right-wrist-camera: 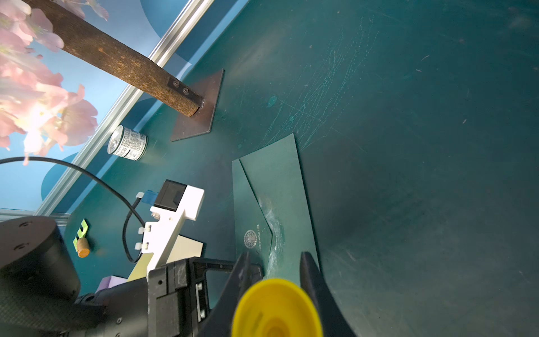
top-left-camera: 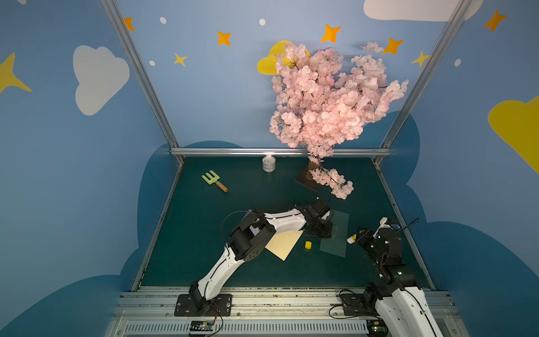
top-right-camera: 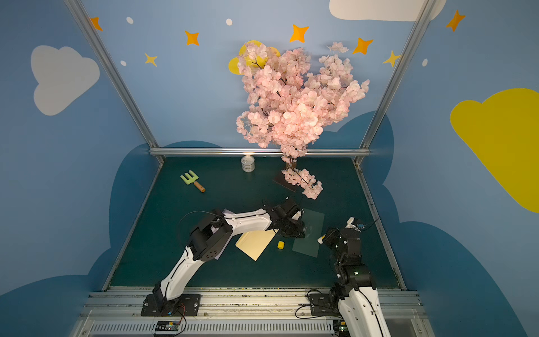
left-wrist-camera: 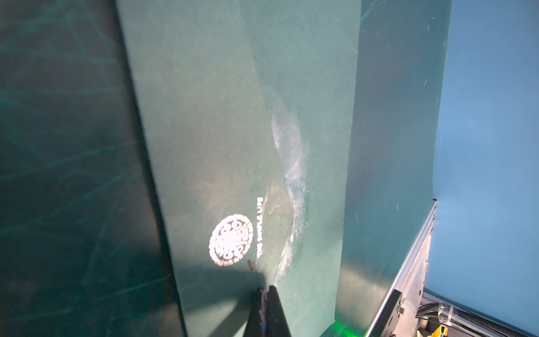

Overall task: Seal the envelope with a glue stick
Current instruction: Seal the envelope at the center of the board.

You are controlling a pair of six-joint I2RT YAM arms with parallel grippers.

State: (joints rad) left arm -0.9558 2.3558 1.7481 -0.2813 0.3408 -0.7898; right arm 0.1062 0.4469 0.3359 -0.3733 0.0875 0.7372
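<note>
The dark green envelope point(top-left-camera: 335, 233) point(top-right-camera: 310, 233) lies flat on the mat with its pointed flap point(right-wrist-camera: 253, 204) folded over the body. A shiny glue smear point(left-wrist-camera: 291, 175) runs just past the flap's tip, beside a white round emblem point(left-wrist-camera: 230, 240). My left gripper point(left-wrist-camera: 265, 291) point(top-left-camera: 320, 232) is shut, its tips down on the envelope by the smear. My right gripper point(right-wrist-camera: 275, 256) point(top-left-camera: 354, 237) hovers at the envelope's right edge, shut on the yellow glue stick point(right-wrist-camera: 277, 309). The stick's whitish tip point(top-left-camera: 351, 239) points at the envelope. The yellow cap point(top-left-camera: 308, 244) point(top-right-camera: 281, 245) stands on the mat left of the envelope.
A cream sheet point(top-left-camera: 284, 243) lies partly under the left arm. At the back stand a small can point(top-left-camera: 268, 163), a green toy rake point(top-left-camera: 214, 180) and a pink blossom tree point(top-left-camera: 326, 96) on a dark base plate point(right-wrist-camera: 201, 111). Metal rails edge the mat.
</note>
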